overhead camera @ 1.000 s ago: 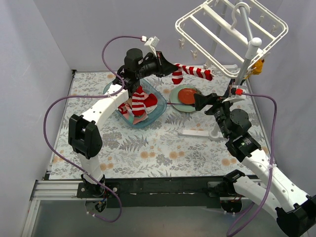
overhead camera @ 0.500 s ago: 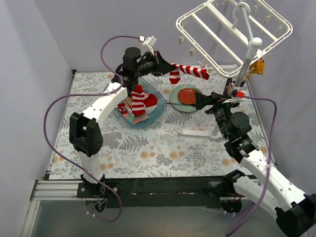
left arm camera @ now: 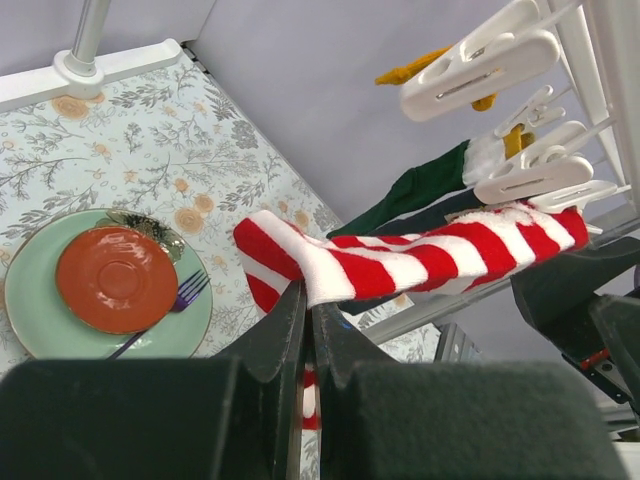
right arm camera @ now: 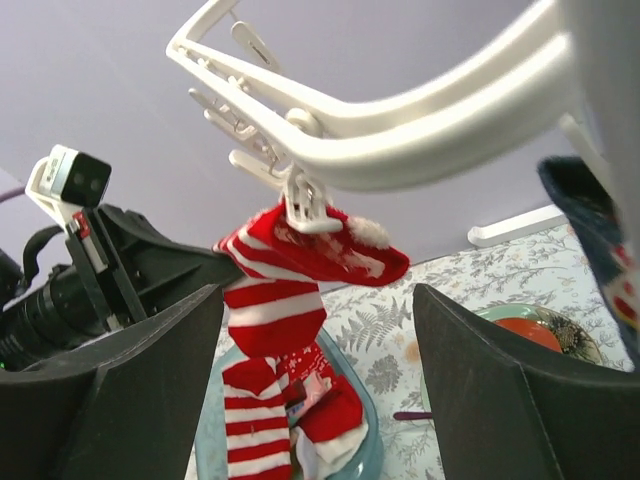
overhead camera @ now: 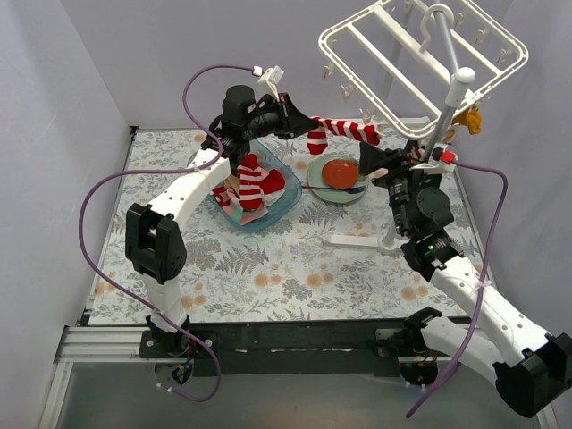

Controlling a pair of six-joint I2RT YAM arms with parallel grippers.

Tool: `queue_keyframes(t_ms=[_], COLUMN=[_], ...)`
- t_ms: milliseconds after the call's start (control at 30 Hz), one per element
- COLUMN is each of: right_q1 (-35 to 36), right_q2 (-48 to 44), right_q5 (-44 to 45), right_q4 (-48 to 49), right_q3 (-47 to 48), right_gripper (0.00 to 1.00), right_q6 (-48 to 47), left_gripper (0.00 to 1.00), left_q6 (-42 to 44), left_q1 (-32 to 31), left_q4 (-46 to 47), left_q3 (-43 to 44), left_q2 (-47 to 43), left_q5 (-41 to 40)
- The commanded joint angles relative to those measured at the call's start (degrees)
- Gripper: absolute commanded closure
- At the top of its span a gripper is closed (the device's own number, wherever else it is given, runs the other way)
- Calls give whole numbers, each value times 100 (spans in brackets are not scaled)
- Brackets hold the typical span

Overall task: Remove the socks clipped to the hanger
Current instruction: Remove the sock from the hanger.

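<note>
left fingers [overhead camera: 301, 121]: pressed fully together on one end of the striped sock [overhead camera: 347, 130], which is held up over the 1 o'clock rim of the tub [overhead camera: 284, 213].
right fingers [overhead camera: 371, 163]: spread wide with nothing gripped; they are raised over the plate [overhead camera: 320, 189] and aimed toward 10 o'clock, at the striped sock, which is not touched.
striped sock: red and white, pulled out nearly level; its far end is pinched in a white clip [left arm camera: 530, 180] under the hanger [overhead camera: 420, 67], at the frame's 7 o'clock edge.
hanger: white, tilted, hung by its hook on a pole stand [overhead camera: 451, 107] at 1 o'clock of the table [overhead camera: 268, 277].
other socks: a dark green sock [left arm camera: 420, 190] and a mustard sock [left arm camera: 440, 66] are seen clipped behind the striped one; a navy sock [right arm camera: 590, 230] is hung at 3 o'clock in the right wrist view.
tub: blue, set on the table at 11 o'clock of its middle; loose socks [overhead camera: 252, 186], red and striped, are piled inside.
plate: green, just beside the tub at its 3 o'clock; a red saucer [left arm camera: 115, 278] and a purple fork [left arm camera: 180, 298] are laid on it.
</note>
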Motion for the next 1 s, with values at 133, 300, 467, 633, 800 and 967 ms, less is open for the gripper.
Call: queue_keyframes(t_ms=[133, 300, 467, 633, 800, 967], right_q1=[-11, 7, 59, 95, 112, 130], right_q2=[502, 485, 511, 564, 590, 696], right_q5=[669, 854, 1223, 1399, 1338, 1075], right_q4=[703, 808, 599, 378, 290, 18], right_q3=[716, 707, 864, 1015, 1120, 1375], right_gripper=[20, 23, 26, 37, 51, 67], right_q6=[383, 471, 585, 647, 595, 568], left_gripper=[100, 100, 100, 100, 100, 100], left_q6=[-155, -147, -190, -226, -252, -314], left_q1=[40, 40, 40, 40, 40, 31], left_q4=[131, 131, 157, 193, 289, 491], left_q3=[-18, -62, -71, -71, -150, -396], left_q2=[-107, -125, -125, -116, -169, -274], left_q5=[197, 206, 233, 268, 338, 496])
